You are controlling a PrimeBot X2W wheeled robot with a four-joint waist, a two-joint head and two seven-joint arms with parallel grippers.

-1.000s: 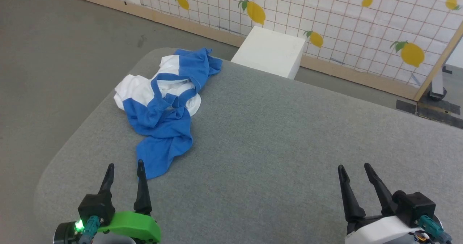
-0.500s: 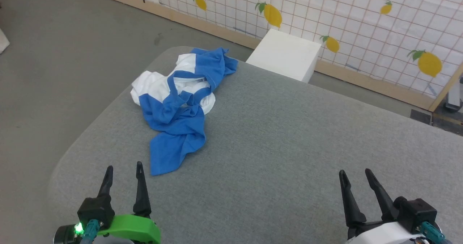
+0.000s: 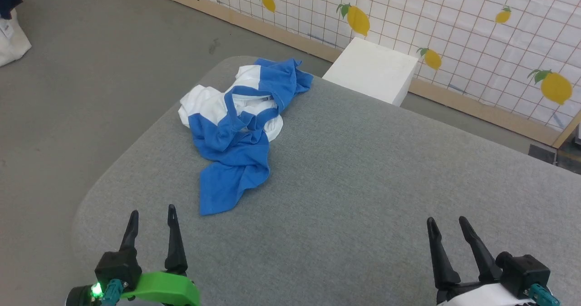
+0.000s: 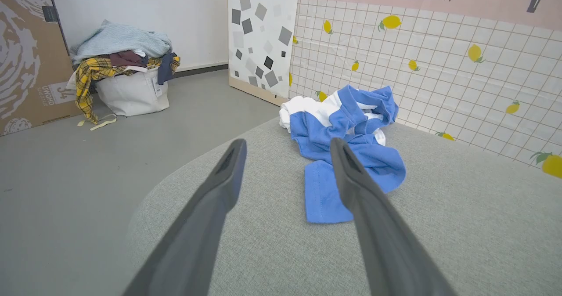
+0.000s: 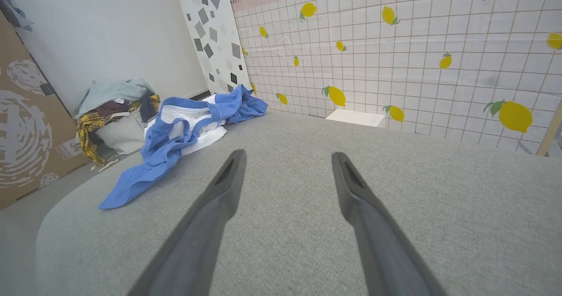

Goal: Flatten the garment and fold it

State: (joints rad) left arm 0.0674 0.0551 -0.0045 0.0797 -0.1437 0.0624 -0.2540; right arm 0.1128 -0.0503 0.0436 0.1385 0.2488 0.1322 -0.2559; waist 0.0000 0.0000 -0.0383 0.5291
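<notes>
Here the garment (image 3: 238,129) lies crumpled, blue sleeve trailing nearward.

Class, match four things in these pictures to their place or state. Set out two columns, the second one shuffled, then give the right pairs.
Column one:
1. garment
2. white box
3. white bag of clothes
4. left gripper

Column two:
A. on the floor by the lemon-print wall
B. open, over the near part of the grey table
C. crumpled at the table's far left corner
D. on the floor beside brown cardboard

Pairs: 1-C, 2-A, 3-D, 4-B
</notes>
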